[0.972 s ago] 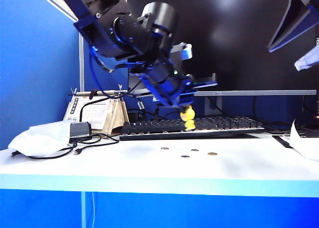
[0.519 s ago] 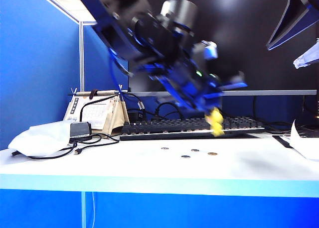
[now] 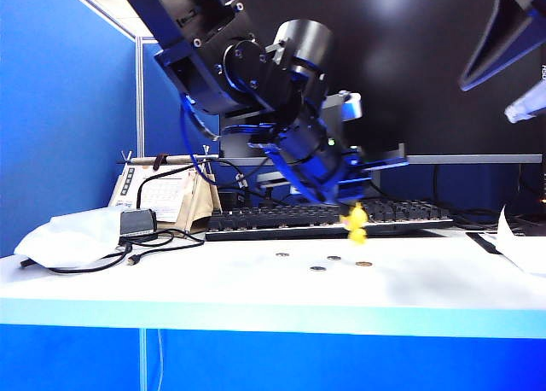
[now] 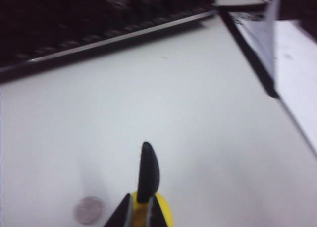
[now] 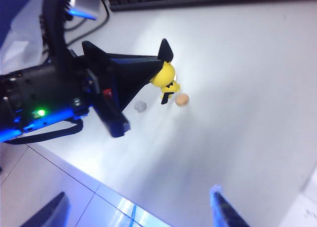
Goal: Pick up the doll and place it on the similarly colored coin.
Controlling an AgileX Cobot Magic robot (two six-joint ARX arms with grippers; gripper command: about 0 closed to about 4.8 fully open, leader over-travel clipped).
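1. Doll [image 3: 354,223]: small yellow figure with black ear tips, held off the counter [image 3: 256,293], in front of the keyboard [image 3: 328,218].
2. Left gripper [image 3: 348,212]: jaws closed on the doll's upper part; the doll hangs below them. In the left wrist view one black ear [image 4: 147,171] sticks up between the finger tips.
3. Coin [image 5: 182,99]: brass-tinted, flat on the counter; in the right wrist view it appears just beside the doll's feet, not touching.
4. A grey coin [image 5: 140,106] lies near it, on the other side of the doll.
5. Right gripper [image 5: 138,209]: high above the counter at the right, fingers spread wide, holding nothing.
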